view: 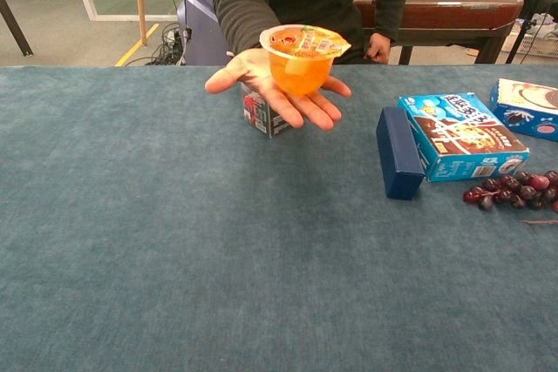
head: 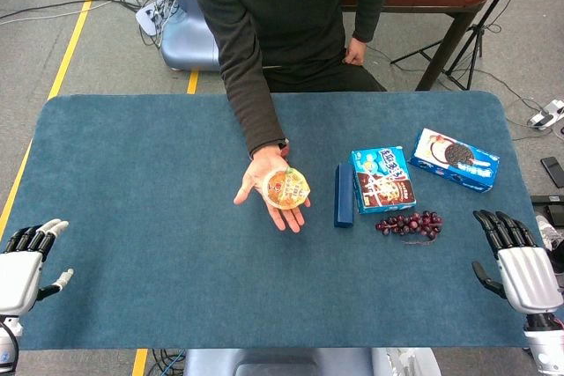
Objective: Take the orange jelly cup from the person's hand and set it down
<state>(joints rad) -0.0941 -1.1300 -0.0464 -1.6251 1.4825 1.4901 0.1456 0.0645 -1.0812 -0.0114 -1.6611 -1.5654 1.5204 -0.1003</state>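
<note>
An orange jelly cup (head: 286, 188) with a printed foil lid rests on the person's open palm (head: 264, 184) held out over the middle of the blue table. The chest view shows the cup (view: 299, 60) raised above the cloth on that palm (view: 261, 76). My left hand (head: 25, 263) lies at the table's near left edge, fingers apart, holding nothing. My right hand (head: 518, 263) lies at the near right edge, also open and empty. Both hands are far from the cup and neither shows in the chest view.
A dark blue box (head: 343, 194), a light blue snack box (head: 382, 179), a cookie box (head: 454, 159) and a bunch of dark grapes (head: 411, 223) lie right of the palm. A small red-and-white box (view: 264, 114) stands under the palm. The person sits at the far edge.
</note>
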